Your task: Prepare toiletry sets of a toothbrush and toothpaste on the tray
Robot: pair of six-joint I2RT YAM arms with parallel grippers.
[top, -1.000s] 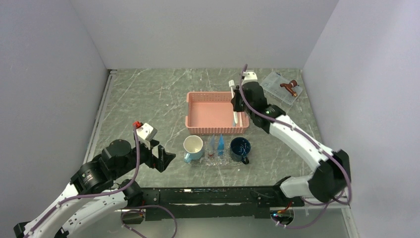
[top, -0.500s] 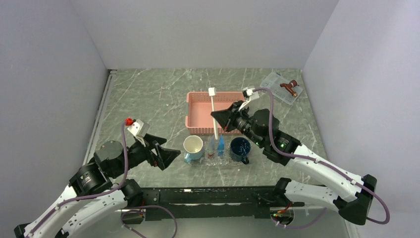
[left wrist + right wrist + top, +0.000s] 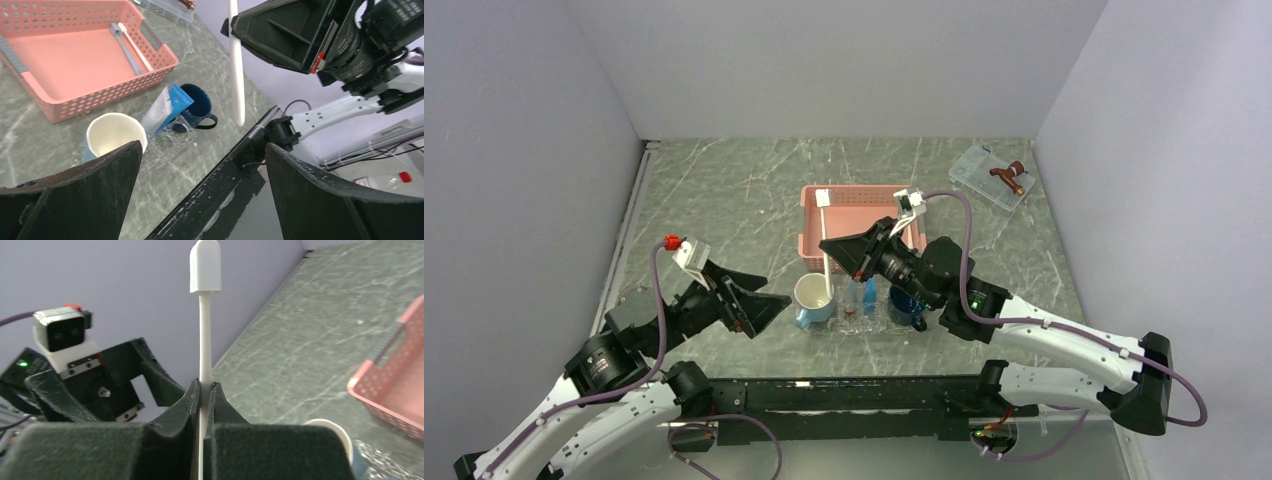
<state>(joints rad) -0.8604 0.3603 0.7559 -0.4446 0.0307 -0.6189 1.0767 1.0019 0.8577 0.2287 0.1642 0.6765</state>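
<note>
R fingers [image 3: 220, 407] clamped on toothbrush [image 3: 205, 340] aloft by white cup [image 3: 814, 296] at tray [image 3: 172, 141] L end; L fingers [image 3: 75, 200] wide, empty, in open air.

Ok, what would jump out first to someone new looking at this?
The toothbrush, pinched upright in mid-air by the right gripper, near the pink basket. Next, the blue toothpaste tubes on the clear tray, between the white mug and the dark mug.
</note>
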